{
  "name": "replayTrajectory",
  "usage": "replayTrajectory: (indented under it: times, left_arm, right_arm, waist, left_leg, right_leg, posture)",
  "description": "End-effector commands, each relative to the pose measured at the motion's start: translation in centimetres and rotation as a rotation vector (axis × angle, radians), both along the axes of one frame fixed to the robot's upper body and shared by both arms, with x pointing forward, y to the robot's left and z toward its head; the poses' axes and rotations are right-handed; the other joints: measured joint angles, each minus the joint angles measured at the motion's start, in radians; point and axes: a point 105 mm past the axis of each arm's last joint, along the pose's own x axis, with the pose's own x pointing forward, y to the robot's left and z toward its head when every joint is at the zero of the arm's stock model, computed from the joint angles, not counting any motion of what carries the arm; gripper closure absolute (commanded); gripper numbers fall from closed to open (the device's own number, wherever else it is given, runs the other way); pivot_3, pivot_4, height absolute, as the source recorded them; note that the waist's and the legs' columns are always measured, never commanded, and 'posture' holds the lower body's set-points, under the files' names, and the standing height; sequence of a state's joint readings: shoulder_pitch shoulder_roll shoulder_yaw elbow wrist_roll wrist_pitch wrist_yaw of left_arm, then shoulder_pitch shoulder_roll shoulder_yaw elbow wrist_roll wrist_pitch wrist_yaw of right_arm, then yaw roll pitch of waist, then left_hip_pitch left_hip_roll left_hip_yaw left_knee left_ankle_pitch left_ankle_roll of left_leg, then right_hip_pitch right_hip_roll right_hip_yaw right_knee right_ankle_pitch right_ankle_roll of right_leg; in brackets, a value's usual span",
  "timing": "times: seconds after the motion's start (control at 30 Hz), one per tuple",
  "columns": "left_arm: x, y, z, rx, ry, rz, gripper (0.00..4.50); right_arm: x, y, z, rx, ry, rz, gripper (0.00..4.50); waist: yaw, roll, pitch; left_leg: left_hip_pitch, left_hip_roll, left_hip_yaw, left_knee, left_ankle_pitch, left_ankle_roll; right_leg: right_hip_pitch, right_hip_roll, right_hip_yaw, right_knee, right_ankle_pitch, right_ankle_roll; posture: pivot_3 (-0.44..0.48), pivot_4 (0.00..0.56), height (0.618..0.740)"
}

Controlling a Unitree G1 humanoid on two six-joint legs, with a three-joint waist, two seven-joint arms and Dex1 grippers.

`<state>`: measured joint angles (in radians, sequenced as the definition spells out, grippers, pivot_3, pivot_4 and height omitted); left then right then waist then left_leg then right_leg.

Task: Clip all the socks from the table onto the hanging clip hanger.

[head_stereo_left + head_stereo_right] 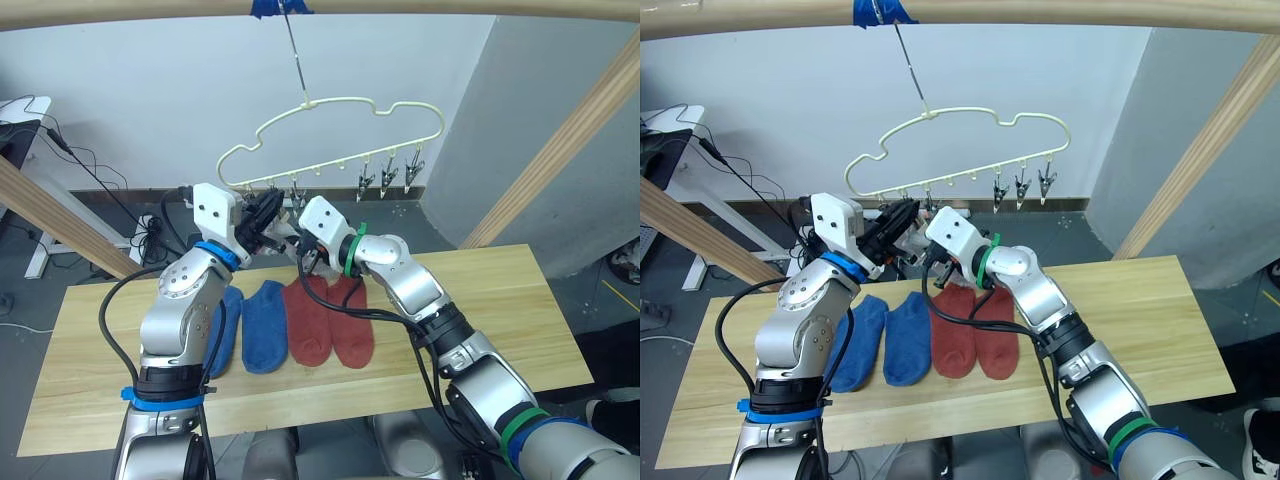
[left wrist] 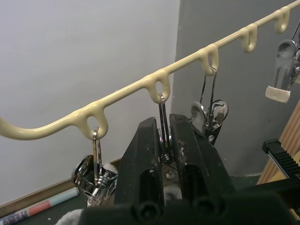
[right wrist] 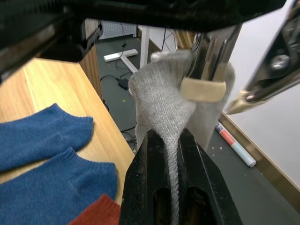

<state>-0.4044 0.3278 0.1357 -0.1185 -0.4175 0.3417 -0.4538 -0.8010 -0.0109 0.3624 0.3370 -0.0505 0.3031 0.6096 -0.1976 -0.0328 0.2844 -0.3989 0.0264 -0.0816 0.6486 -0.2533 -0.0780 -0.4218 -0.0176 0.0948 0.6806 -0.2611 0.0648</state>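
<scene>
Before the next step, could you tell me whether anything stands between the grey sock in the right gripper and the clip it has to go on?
Nothing visible does: the grey sock, pinched by the right gripper, already touches the clip.

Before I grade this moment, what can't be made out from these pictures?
- Second grey sock: the right wrist view shows one grey sock at a clip; whether another hangs behind it cannot be told.
- Head views: the two grippers partly hide that sock.
- Left gripper: shut on a clip; whether that clip's jaws are open is hidden.
- Left blue sock: partly behind the left arm.
</scene>
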Motion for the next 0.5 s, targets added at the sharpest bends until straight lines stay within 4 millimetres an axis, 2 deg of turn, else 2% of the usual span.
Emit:
replayTrajectory:
  times: [0.03, 0.23, 0.5]
  left_arm:
    - [-0.6, 0.1, 0.4, -0.023, -0.009, -0.019, 4.46]
    - [-0.7, 0.5, 0.0, -0.019, 0.026, -0.031, 2.54]
    - [-1.1, 1.9, 0.0, 0.021, 0.041, -0.023, 2.54]
  right_arm:
    - [-0.4, 0.7, 2.3, 0.067, -0.052, 0.034, 4.5]
    - [-0.4, 1.1, 2.4, 0.067, -0.058, 0.042, 4.5]
    - [-0.4, 1.4, 2.3, 0.081, -0.039, 0.047, 4.5]
  waist:
    - [0.0, 0.0, 0.0]
    - [-0.001, 0.0, 0.0]
    - [0.001, 0.0, 0.0]
  left_leg:
    - [0.0, 0.0, 0.0, 0.0, 0.0, 0.0]
    - [0.0, 0.0, 0.0, 0.0, 0.0, 0.0]
    - [0.0, 0.0, 0.0, 0.0, 0.0, 0.0]
  right_leg:
    - [0.0, 0.0, 0.0, 0.0, 0.0, 0.0]
    - [0.0, 0.0, 0.0, 0.0, 0.0, 0.0]
    - [0.0, 0.0, 0.0, 0.0, 0.0, 0.0]
  posture:
    - [-0.209, 0.205, 0.74]
    - [-0.202, 0.205, 0.74]
    - [-0.186, 0.202, 0.74]
